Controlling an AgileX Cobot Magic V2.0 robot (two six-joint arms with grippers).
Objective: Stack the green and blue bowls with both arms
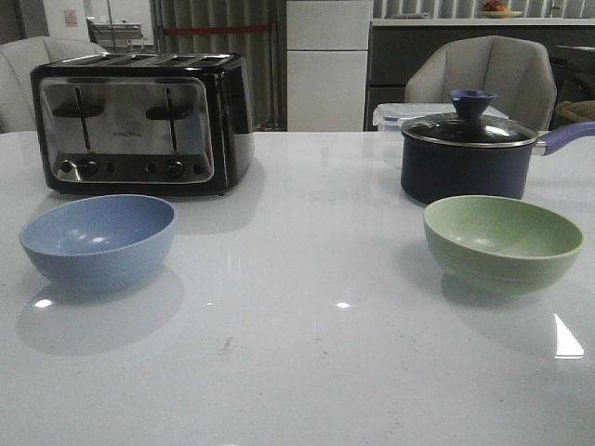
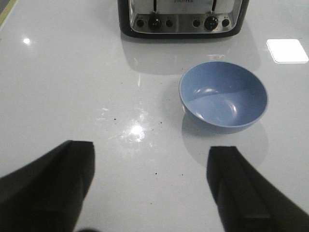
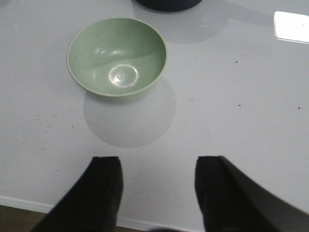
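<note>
Nearest the lens in each wrist view are the dark angular fingers: the left gripper (image 2: 150, 193) and the right gripper (image 3: 158, 193) both hang over bare tabletop with their fingers spread apart and nothing between them. Neither arm shows in the front view.

Ahead of the left gripper and a little toward its right-hand finger sits the dusty blue round matte bowl (image 2: 223, 98), upright and empty. Ahead of the right gripper, off toward its left-hand finger, sits the pale sage green round matte bowl (image 3: 117, 56), also upright and empty. The two bowls lie well apart, so stacking has not begun.

Risks, as I judge them: each bowl is offset from its gripper's centre line, so a straight advance could knock the rim and slide the bowl on the glossy white table (image 1: 307, 372) rather than grip it. A pinch on one wall may also tip a light bowl.

Just beyond the blue bowl stands the black and chrome four-slot toaster (image 2: 181, 17); just beyond the green one stands the dark navy lidded saucepan (image 1: 469, 153), so overshoot has little margin. Between the bowls the table offers wide open room for bringing them together. Close behind the right gripper's fingers runs the table's near edge.
</note>
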